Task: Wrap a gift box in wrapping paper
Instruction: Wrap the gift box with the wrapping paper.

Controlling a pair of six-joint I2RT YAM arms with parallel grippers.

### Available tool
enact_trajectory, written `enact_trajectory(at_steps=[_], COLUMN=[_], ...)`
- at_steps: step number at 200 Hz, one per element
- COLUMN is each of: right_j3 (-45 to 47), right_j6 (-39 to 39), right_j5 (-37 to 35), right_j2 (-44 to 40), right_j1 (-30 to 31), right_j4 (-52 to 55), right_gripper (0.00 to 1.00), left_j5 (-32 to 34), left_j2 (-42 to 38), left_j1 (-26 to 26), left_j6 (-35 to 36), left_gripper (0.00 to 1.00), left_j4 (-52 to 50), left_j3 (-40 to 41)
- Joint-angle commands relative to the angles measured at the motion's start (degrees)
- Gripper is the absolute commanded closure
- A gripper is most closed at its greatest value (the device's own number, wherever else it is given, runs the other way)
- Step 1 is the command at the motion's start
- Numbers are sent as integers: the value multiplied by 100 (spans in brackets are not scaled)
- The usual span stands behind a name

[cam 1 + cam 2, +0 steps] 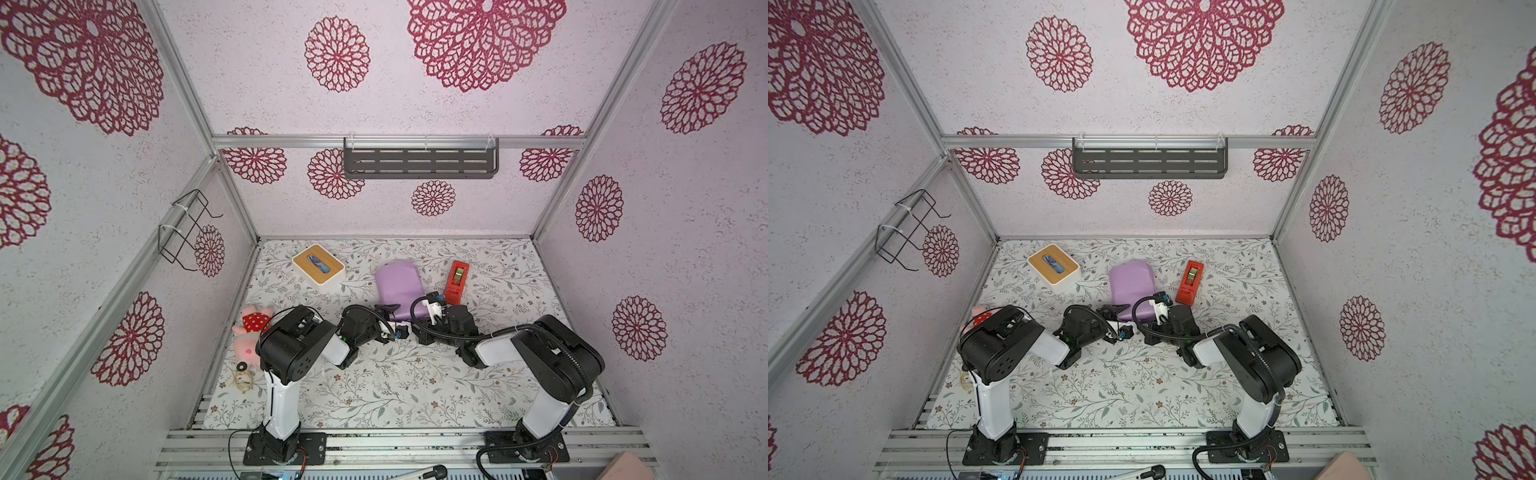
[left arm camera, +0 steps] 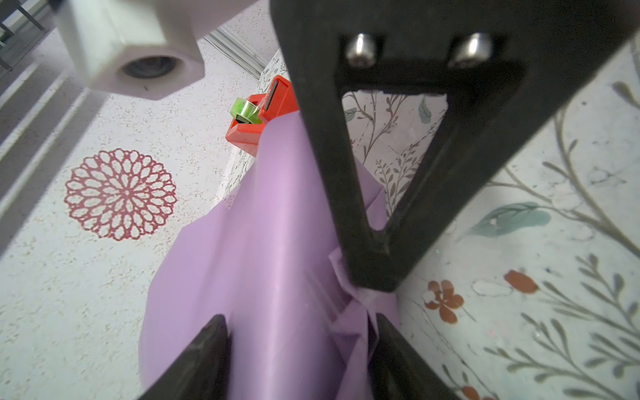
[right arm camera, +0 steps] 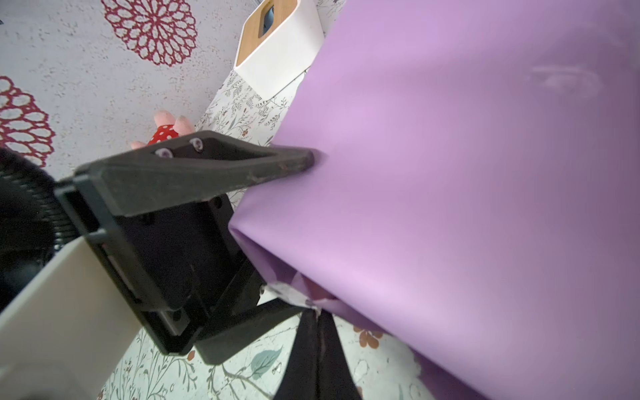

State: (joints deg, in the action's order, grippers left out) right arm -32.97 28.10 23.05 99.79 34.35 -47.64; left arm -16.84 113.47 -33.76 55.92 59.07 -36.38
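right gripper: fully closed, pinching the near end flap of the thin lilac-purple wrapping paper.
left gripper: jaws standing wide, clamping the wrapped corner.
gift box: hidden inside the paper, sitting mid-table.
technique: probably best done by pulling the flap taut and flat before taping.
red plastic tape dispenser: standing just beyond.

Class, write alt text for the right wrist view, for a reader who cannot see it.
Lilac paper fills most of the view; the left end effector grips its corner while the shut right end effector touches a fold. A white box and plush lie beyond.
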Motion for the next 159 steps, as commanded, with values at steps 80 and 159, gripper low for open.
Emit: enact_trajectory(at_steps=[80, 159], right_j3=[-166, -124], right_j6=[512, 1106], right_j5=[-294, -463], right_j2=[113, 153], right_j1=[19, 19], right_j4=[-178, -410], right_gripper=[100, 92], left_j5=[5, -3], left_j2=[66, 71], left_j1=[-48, -50], left_j6=[-9, -3], left_gripper=[34, 34], left_j4=[-677, -688], left_j3=[17, 8])
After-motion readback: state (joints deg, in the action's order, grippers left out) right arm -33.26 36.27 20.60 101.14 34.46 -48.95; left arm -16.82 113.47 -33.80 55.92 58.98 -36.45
